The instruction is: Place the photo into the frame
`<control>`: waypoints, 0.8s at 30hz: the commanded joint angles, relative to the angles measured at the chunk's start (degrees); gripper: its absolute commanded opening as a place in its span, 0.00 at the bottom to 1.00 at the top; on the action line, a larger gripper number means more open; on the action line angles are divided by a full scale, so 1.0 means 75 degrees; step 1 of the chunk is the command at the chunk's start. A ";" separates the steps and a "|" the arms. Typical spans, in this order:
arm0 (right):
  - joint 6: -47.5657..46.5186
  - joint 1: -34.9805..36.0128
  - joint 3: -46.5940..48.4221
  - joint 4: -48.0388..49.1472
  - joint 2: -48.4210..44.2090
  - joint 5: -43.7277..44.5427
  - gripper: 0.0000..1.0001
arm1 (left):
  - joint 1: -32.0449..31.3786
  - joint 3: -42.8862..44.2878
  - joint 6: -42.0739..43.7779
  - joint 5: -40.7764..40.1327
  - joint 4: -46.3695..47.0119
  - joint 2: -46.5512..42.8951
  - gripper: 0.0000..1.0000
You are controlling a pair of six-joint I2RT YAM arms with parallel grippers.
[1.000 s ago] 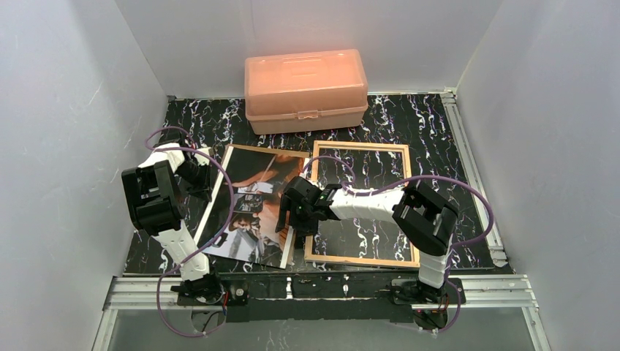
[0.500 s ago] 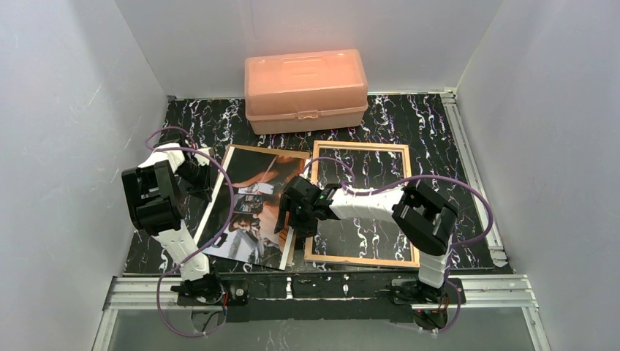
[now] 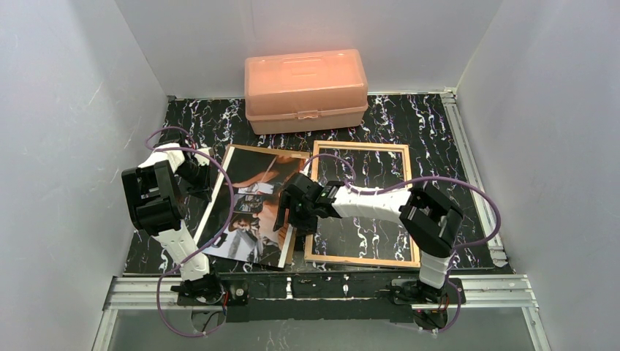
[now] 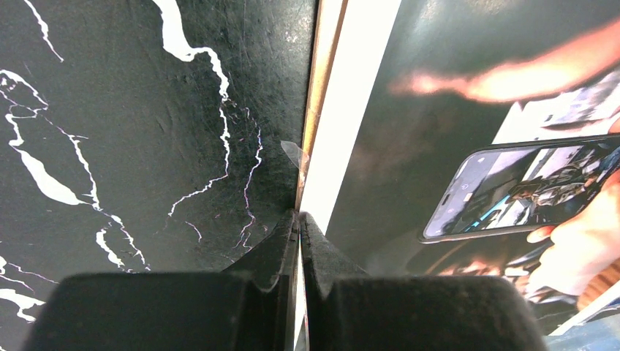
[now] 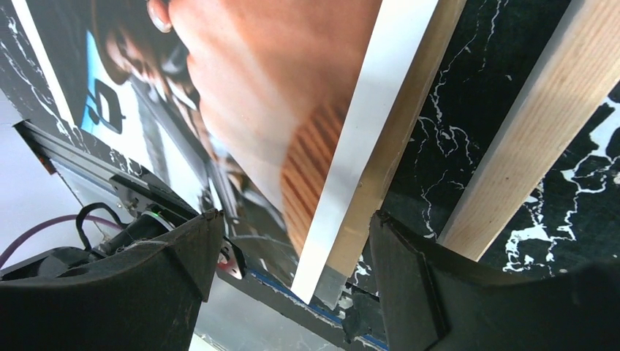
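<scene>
Your photo [image 3: 252,197] lies flat just left of the frame [image 3: 358,145]. It is thin, floppy paper and creases easily, so take it by the white border. The left pincer [image 4: 298,216] is pinched shut at the edge away from the frame, and the right pincer [image 5: 292,219] gapes over the frame-side edge.

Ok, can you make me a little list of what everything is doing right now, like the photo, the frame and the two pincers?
photo: lying picture-up on a brown backing board, left of the frame, not in it yet
frame: flat on the table, wood side up, table showing through it
left pincer: shut at the photo's left edge; cannot tell if it pinches the paper
right pincer: open, straddling the photo's right edge
orange box: closed, at the back of the table
</scene>
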 commanded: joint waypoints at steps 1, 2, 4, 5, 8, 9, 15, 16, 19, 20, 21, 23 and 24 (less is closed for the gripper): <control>0.0173 0.0032 0.0399 0.0174 -0.0528 0.0014 0.80 | -0.0085 -0.0294 0.0119 0.0026 -0.0298 -0.0055 0.00; 0.0174 0.0034 0.0408 0.0202 -0.0598 0.0049 0.79 | -0.0085 -0.0301 0.0118 0.0026 -0.0298 -0.0060 0.00; 0.0199 0.0028 0.0353 0.0396 -0.0751 0.0119 0.79 | -0.0091 -0.0303 0.0119 0.0026 -0.0297 -0.0069 0.00; 0.0224 0.0026 0.0251 0.0672 -0.0875 0.0129 0.78 | -0.0085 -0.0295 0.0118 0.0035 -0.0302 -0.0077 0.00; 0.0284 0.0010 -0.0359 0.1872 -0.1306 0.0110 0.77 | -0.0085 -0.0271 0.0122 0.0040 -0.0344 -0.0073 0.00; 0.0350 -0.0004 -0.0626 0.2442 -0.1439 0.0052 0.77 | -0.0085 -0.0268 0.0127 0.0038 -0.0361 -0.0061 0.00; 0.1187 -0.0082 -0.2455 0.5943 -0.1865 -0.0221 0.77 | -0.0085 -0.0195 0.0118 0.0049 -0.0437 -0.0046 0.00; 0.1352 -0.0090 -0.2661 0.6377 -0.1836 -0.0237 0.77 | -0.0088 -0.0189 0.0119 0.0043 -0.0449 -0.0046 0.00; 0.1684 -0.0106 -0.3011 0.7460 -0.1622 -0.0294 0.78 | -0.0085 -0.0154 0.0109 0.0048 -0.0488 -0.0026 0.00; 0.1750 -0.0107 -0.3076 0.7891 -0.1530 -0.0308 0.78 | -0.0085 -0.0136 0.0108 0.0052 -0.0508 -0.0020 0.00; 0.1834 -0.0107 -0.3125 0.8194 -0.1441 -0.0328 0.78 | -0.0085 -0.0125 0.0099 0.0054 -0.0519 -0.0011 0.00; 0.1990 -0.0113 -0.3230 0.8891 -0.1279 -0.0332 0.78 | -0.0085 -0.0095 0.0096 0.0055 -0.0543 -0.0004 0.00; 0.2071 -0.0121 -0.3294 0.9180 -0.1219 -0.0305 0.78 | -0.0085 -0.0077 0.0087 0.0076 -0.0569 -0.0001 0.00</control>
